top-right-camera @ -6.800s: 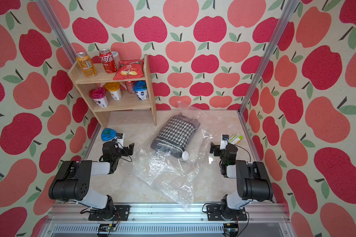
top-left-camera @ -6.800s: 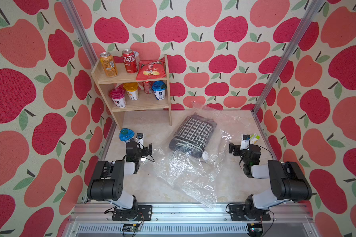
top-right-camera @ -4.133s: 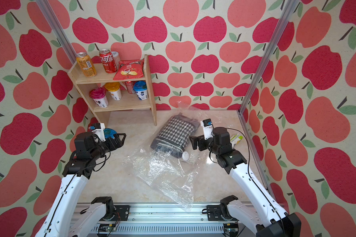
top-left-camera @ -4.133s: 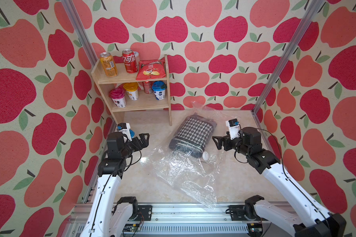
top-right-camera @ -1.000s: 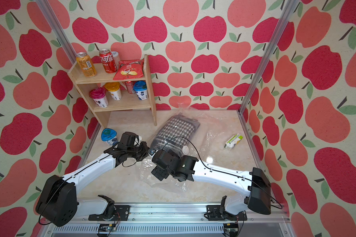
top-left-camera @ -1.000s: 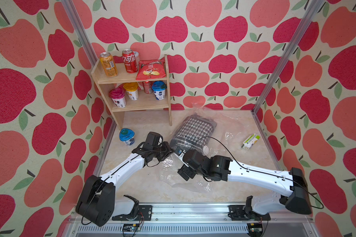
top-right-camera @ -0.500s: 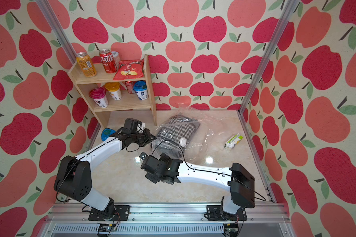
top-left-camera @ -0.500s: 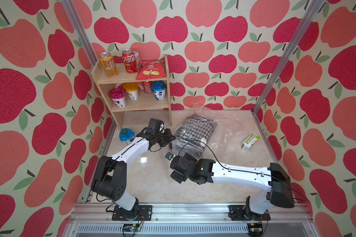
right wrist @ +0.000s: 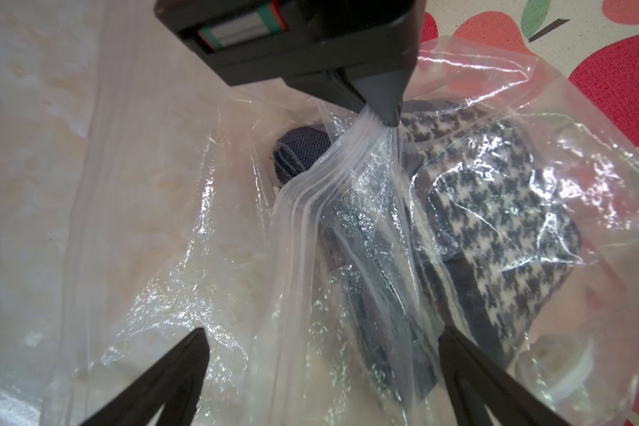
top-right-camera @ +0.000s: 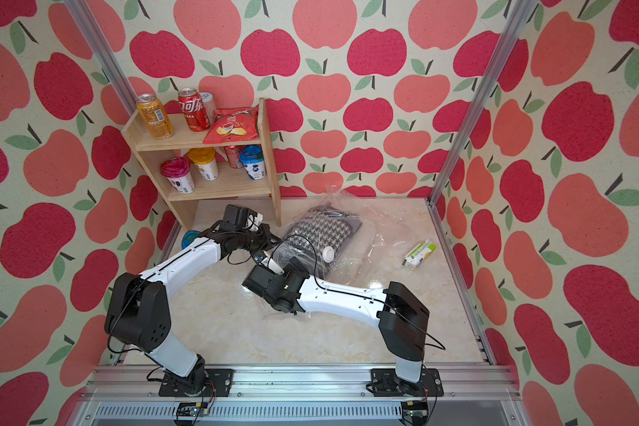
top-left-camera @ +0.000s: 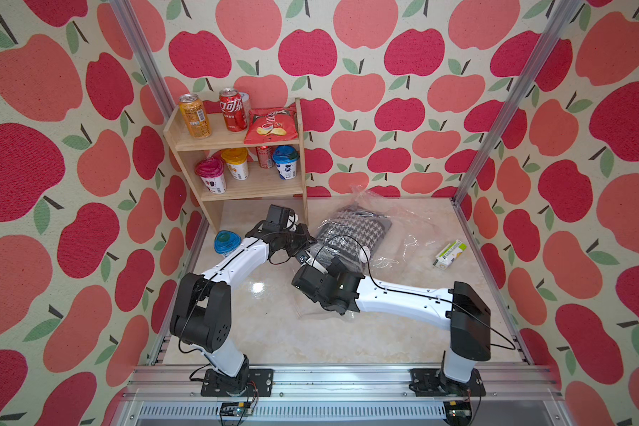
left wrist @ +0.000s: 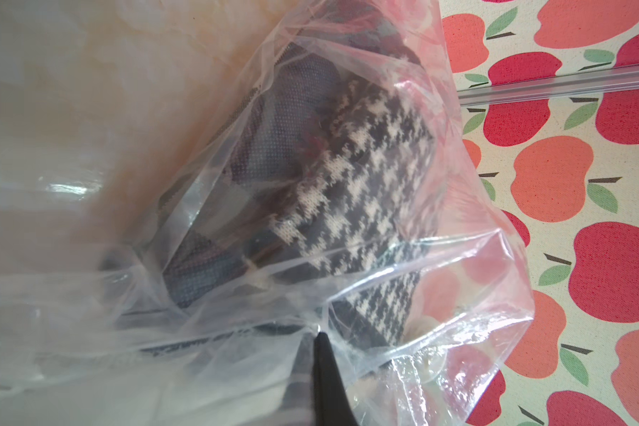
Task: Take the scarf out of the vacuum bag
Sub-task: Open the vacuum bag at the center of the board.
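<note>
Right wrist view carries the relation that matters. The left gripper (right wrist: 390, 120) is pinched tight on the ridged zip edge of the bag (right wrist: 332, 191) and holds it up as a taut strip. The right gripper (right wrist: 321, 329) stands wide and empty, one finger on each side of that strip. The scarf (right wrist: 495, 236), black-and-white houndstooth with a dark rolled end, lies straight ahead of the open jaws, inside the bag. Whether the fingers have passed the mouth I cannot tell through the plastic.

In a top view the scarf (top-left-camera: 355, 230) sits at the centre of the frame, its long axis running from lower left to upper right. The right gripper (top-left-camera: 329, 260) is at its lower-left end, pointing along that axis. The left gripper (top-left-camera: 305, 239) is just left of that end. The right arm looks best placed to reach in, since the left is busy with the bag. The white valve cap (top-left-camera: 364, 253) lies beside the scarf's lower edge.

Writing is scarce. A red can (top-left-camera: 232, 110) on the shelf (top-left-camera: 237, 188), upper left, bears Chinese Coca-Cola script. The chip packet (top-left-camera: 270, 125) and the small box (top-left-camera: 452, 253) at right carry print too small to read.
</note>
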Available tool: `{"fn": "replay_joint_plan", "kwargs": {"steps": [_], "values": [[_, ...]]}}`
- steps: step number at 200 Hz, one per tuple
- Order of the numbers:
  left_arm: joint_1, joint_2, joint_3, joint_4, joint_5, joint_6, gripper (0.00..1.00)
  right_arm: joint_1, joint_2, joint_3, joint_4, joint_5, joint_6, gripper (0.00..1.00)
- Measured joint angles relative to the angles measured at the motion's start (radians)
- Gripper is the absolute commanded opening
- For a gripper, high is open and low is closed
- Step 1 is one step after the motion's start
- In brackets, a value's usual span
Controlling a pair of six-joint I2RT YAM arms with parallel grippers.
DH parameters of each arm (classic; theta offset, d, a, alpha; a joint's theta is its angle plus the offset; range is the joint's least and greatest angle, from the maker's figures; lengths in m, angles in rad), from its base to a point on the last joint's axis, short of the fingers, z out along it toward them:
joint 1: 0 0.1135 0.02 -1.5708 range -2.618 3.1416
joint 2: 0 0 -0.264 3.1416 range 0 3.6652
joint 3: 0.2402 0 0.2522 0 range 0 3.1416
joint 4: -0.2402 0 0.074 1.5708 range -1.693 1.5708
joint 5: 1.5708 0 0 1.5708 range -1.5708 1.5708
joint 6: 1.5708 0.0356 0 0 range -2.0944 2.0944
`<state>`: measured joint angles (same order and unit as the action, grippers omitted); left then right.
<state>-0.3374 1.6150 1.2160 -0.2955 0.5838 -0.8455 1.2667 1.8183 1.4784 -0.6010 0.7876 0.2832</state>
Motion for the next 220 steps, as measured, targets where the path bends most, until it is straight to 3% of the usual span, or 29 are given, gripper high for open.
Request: {"fn": "replay_joint_plan", "kwargs": {"steps": [72, 145, 168, 220], "values": [[0.026, -0.178, -0.035, -0.026, 0.027, -0.002, 0.05, -0.034, -0.018, -0.003, -0.014, -0.002, 0.003, 0.62], [0.061, -0.105, 0.042, -0.099, 0.074, 0.047, 0.05, -0.042, -0.051, 0.011, -0.002, -0.004, -0.047, 0.31], [0.067, -0.103, 0.042, -0.101, 0.079, 0.053, 0.06, -0.054, -0.051, 0.031, -0.013, -0.033, -0.044, 0.14], [0.071, -0.129, 0.007, -0.090, 0.079, 0.082, 0.11, -0.110, -0.061, 0.032, -0.029, -0.141, -0.023, 0.05]]}}
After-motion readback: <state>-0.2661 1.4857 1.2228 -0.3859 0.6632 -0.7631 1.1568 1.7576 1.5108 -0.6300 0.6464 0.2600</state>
